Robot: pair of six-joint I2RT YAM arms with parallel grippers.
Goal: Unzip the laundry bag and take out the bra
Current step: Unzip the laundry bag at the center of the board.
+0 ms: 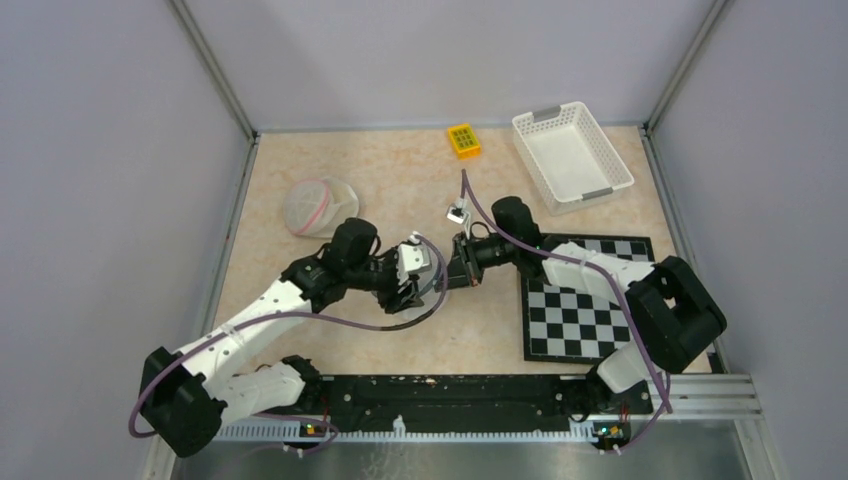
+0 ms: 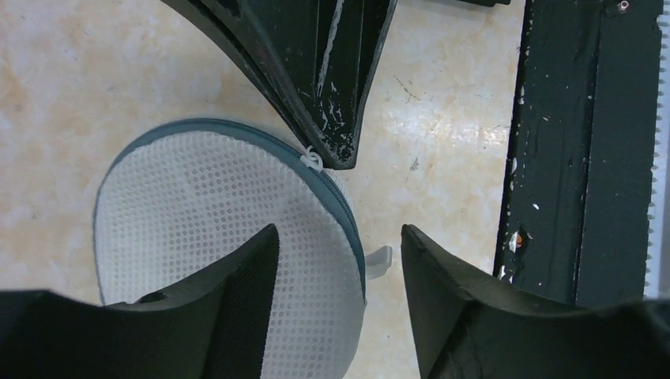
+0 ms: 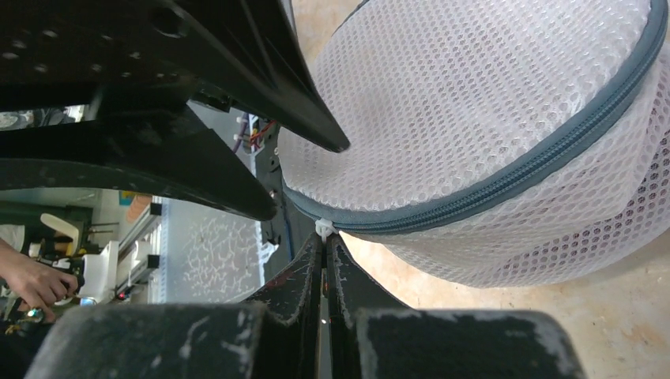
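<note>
The laundry bag point(image 2: 205, 221) is a round white mesh pouch with a grey-blue zipper point(image 3: 506, 178), held up over the table by my right gripper. My right gripper point(image 3: 325, 237) is shut on the small white zipper pull point(image 3: 324, 228), also seen in the left wrist view as the zipper pull point(image 2: 314, 160). The stretch of zipper that shows is closed. My left gripper point(image 2: 340, 229) is open, one finger over the mesh and the other over bare table beside the bag's edge. In the top view the left gripper point(image 1: 410, 285) and right gripper point(image 1: 447, 272) meet mid-table and hide most of the bag. The bra is hidden.
A second rounded white mesh item with a pink line point(image 1: 320, 205) lies at the back left. A white basket point(image 1: 572, 155) and a yellow block point(image 1: 463, 139) stand at the back right. A checkerboard mat point(image 1: 585, 300) lies on the right, and a black rail point(image 2: 577, 158) runs along the near edge.
</note>
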